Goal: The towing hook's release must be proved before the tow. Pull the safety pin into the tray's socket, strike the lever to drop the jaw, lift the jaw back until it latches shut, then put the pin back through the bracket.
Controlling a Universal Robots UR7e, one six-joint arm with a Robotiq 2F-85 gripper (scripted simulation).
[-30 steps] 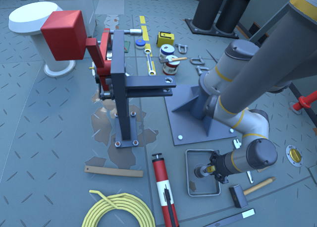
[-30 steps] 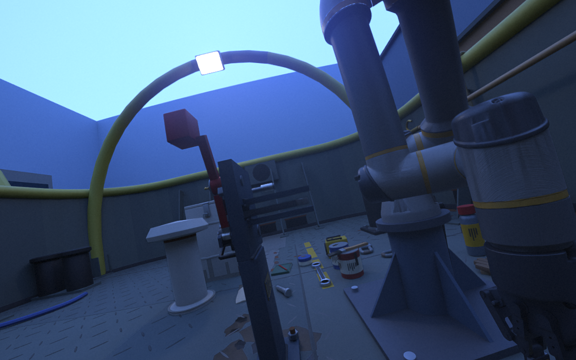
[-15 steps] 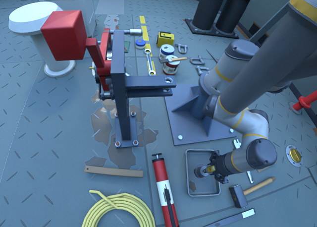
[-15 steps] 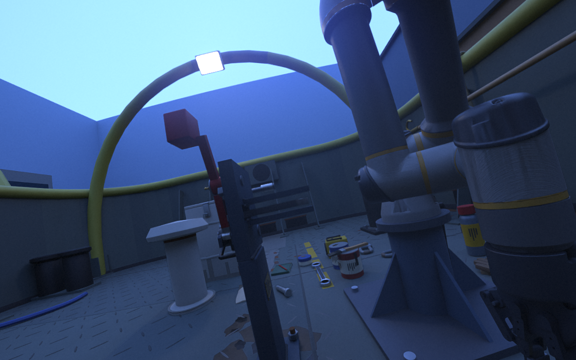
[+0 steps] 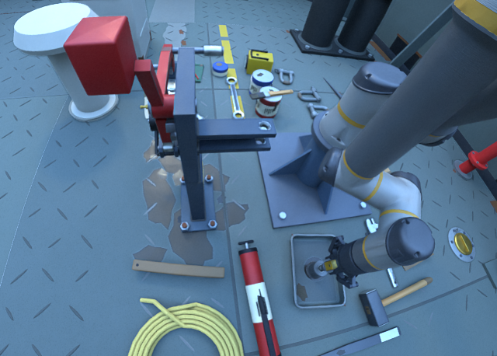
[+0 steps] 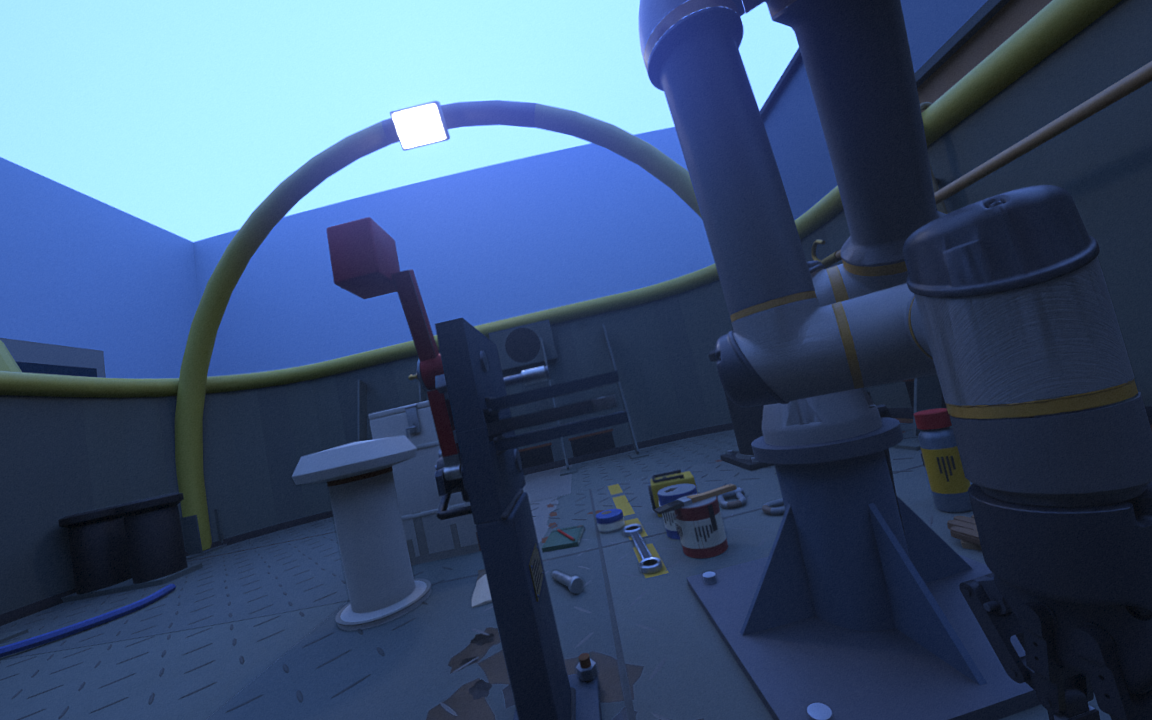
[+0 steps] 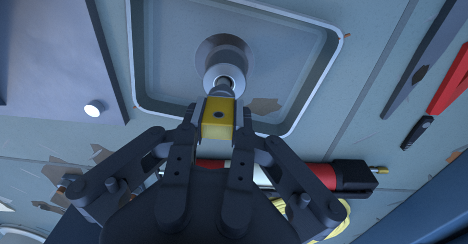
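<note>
My gripper [image 7: 217, 118] hangs low over the grey tray [image 5: 317, 270] on the floor, right of the hook stand. The safety pin [image 7: 218, 119], with its yellow block head, is gripped between my closed fingers. Its shaft stands in the tray's round socket [image 7: 224, 80]. The dark stand [image 5: 188, 135] carries a two-plate bracket [image 5: 237, 134] whose hole [image 5: 264, 125] is empty. The red lever [image 5: 100, 55] with its big block head stands raised on the stand's left side. The jaw [image 5: 162, 103] is mostly hidden behind the post.
The tray's rim surrounds my fingers. The arm's base plate [image 5: 309, 179] lies just behind the tray. A red grease gun [image 5: 257, 296] lies to its left, a hammer [image 5: 385, 300] to its right. A yellow rope coil [image 5: 184, 332] and wooden slat [image 5: 178, 269] lie further left.
</note>
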